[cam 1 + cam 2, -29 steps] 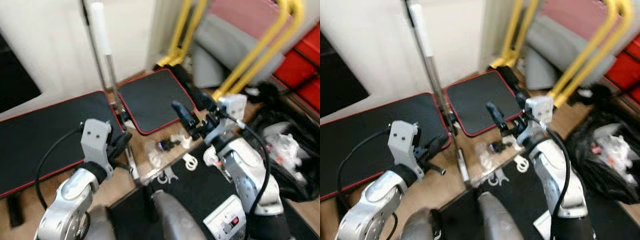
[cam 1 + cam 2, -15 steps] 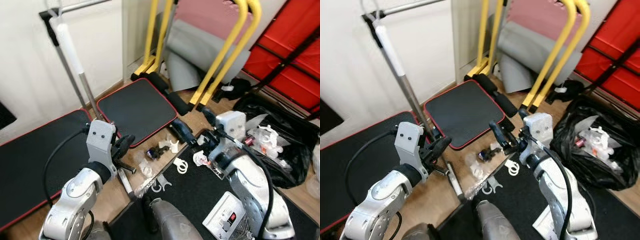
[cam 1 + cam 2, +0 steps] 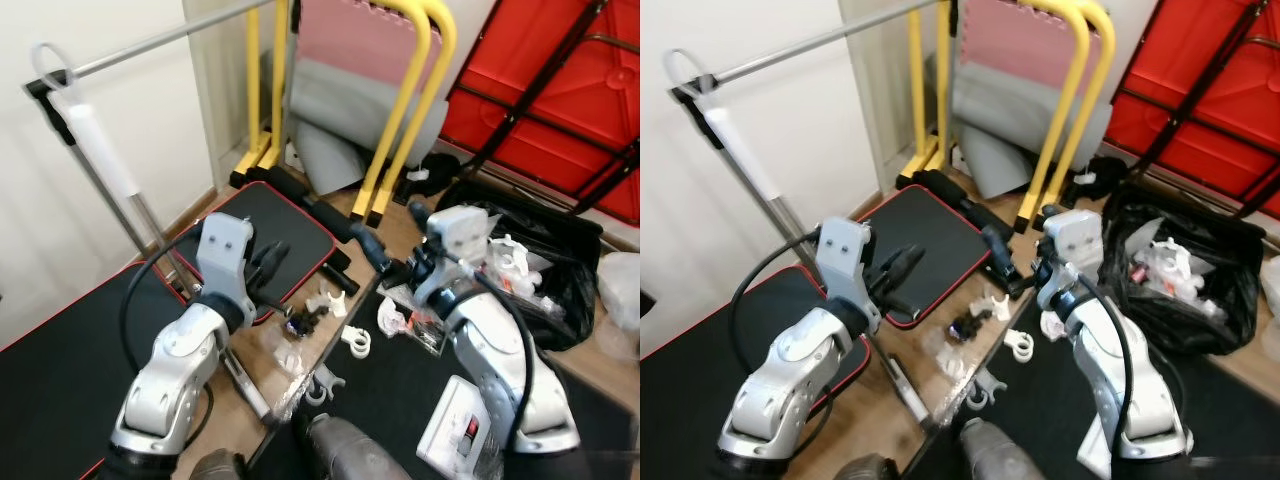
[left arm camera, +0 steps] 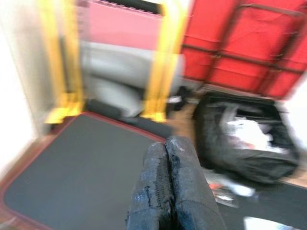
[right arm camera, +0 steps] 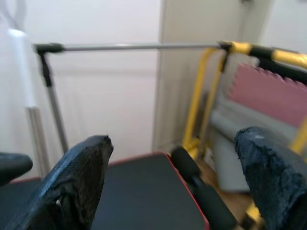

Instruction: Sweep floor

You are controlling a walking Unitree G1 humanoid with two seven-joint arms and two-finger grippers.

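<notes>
while both arms reach forward over the floor, the scene reads so:
left tool: fingers pressed together, holding nothing, above the red-edged black mat.
right tool: fingers spread wide, empty, above the wooden floor.
litter: white plastic scraps and clear wrap lying on the floor between the mats.
black rubbish bag: open, beside the right arm.

three black mats, one bin bag

A black bin bag of rubbish lies near yellow bars and a red-edged mat.
</notes>
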